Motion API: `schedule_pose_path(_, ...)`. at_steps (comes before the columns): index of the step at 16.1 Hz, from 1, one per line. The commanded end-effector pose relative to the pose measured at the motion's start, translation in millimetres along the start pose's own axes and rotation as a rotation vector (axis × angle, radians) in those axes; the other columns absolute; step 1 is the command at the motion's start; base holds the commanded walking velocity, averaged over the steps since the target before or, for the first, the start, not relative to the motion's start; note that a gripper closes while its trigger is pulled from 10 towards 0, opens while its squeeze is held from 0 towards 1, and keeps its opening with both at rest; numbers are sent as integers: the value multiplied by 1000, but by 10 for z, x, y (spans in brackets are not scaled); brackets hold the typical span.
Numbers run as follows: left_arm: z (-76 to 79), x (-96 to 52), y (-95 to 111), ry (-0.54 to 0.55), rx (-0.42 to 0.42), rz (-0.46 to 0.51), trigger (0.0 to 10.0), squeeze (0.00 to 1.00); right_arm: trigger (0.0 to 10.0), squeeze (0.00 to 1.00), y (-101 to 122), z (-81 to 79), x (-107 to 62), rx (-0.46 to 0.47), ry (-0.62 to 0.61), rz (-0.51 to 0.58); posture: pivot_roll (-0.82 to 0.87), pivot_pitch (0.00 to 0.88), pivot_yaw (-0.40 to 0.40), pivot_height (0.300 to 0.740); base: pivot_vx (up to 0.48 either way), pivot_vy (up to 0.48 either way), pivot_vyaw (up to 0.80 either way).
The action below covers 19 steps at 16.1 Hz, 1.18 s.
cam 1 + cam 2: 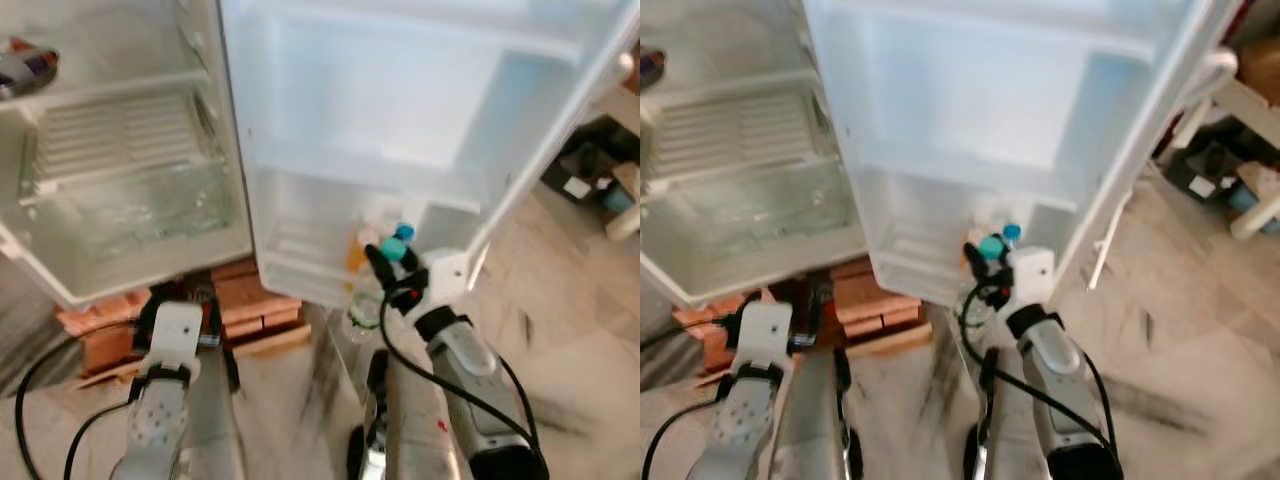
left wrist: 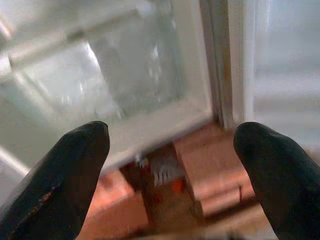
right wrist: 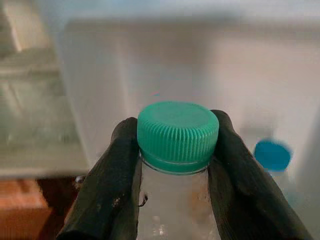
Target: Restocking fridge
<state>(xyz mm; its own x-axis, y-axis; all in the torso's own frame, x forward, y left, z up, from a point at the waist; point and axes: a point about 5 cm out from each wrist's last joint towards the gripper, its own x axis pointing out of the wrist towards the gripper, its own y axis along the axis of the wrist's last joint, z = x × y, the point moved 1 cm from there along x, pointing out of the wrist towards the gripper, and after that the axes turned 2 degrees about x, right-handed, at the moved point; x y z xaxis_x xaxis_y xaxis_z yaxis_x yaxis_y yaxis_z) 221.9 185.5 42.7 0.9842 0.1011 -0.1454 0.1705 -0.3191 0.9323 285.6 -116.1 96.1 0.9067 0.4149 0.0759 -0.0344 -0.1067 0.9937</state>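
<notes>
The fridge stands open, with its door [image 1: 400,110] swung out before me. A clear bottle with a teal cap [image 3: 177,135] is pinched at the neck by my right gripper [image 1: 389,260], just in front of the lowest door shelf [image 1: 300,262]. In that shelf stands another bottle with a blue cap [image 1: 404,233] beside something orange [image 1: 357,250]. My left gripper [image 2: 172,150] is open and holds nothing. It hangs low in front of the fridge's glass-fronted drawer [image 1: 140,205], above the bricks.
Red bricks [image 1: 245,298] prop up the fridge base. A dark packet [image 1: 28,68] lies on the upper fridge shelf. Clutter and boxes [image 1: 598,180] sit on the tiled floor to the right of the door.
</notes>
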Motion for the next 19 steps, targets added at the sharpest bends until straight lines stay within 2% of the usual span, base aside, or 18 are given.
schedule_pose_path(1,-4,-36,11,-5,13,-3,10000,0,10000,0,82,-27,71,-28,27,28,127,142,-50,491,0,0,0)
schedule_pose_path(5,15,-142,57,-24,7,-24,10000,0,10000,0,234,-73,316,-80,61,84,151,175,-64,491,0,0,545)
schedule_pose_path(7,31,-232,28,-58,-15,-57,10000,0,10000,0,293,-77,395,-53,68,111,172,194,-65,491,0,0,741)
schedule_pose_path(10,45,-298,-23,-100,-4,-92,10000,0,10000,0,380,-109,545,-70,92,147,183,204,-62,491,0,0,0)
schedule_pose_path(11,42,-298,-2,-108,4,-97,10000,0,10000,0,467,-100,651,-136,67,188,193,214,-59,491,0,0,0)
schedule_pose_path(13,45,-307,14,-122,17,-102,10000,0,10000,0,560,-98,761,-214,52,221,196,216,-58,491,0,0,0)
schedule_pose_path(14,35,-308,36,-126,23,-99,10000,0,10000,0,677,-88,834,-267,33,267,211,224,-55,491,0,0,0)
schedule_pose_path(17,10,-313,60,-121,27,-98,10000,0,10000,0,980,-47,904,-447,-28,400,224,229,-59,491,0,0,0)
schedule_pose_path(19,-14,-299,67,-110,26,-101,10000,0,10000,0,1060,28,889,-560,-95,449,227,230,-60,491,0,0,0)
